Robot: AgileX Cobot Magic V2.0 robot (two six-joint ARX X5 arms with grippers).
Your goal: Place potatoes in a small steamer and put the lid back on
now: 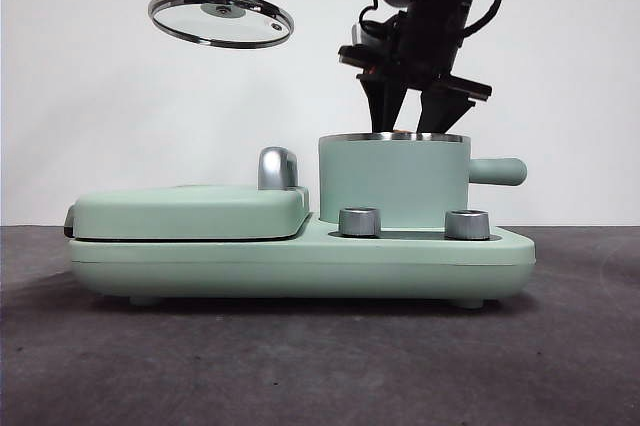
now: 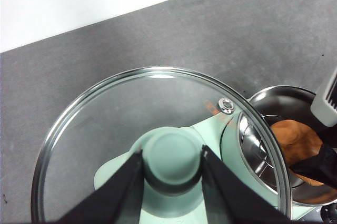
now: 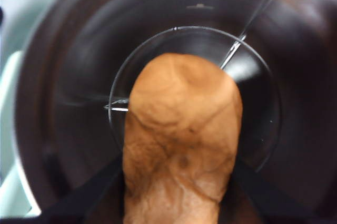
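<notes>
Potato [image 3: 181, 145], wrinkled orange-brown, oblong

No text, label, brand, number or sign can be read anywhere in these views; the faint marks inside the small steamer [image 3: 197, 6] are too blurred to make out

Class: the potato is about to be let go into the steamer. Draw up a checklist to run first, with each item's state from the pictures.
1. Potato inside steamer mouth: ok.
2. Right gripper clamped on potato: ok.
3. Potato resting on steamer floor: cannot tell.
4. Lid clear of steamer, held high to one side: ok.
5. Left gripper gripping lid knob: ok.
6. Steamer seated on base: ok.
</notes>
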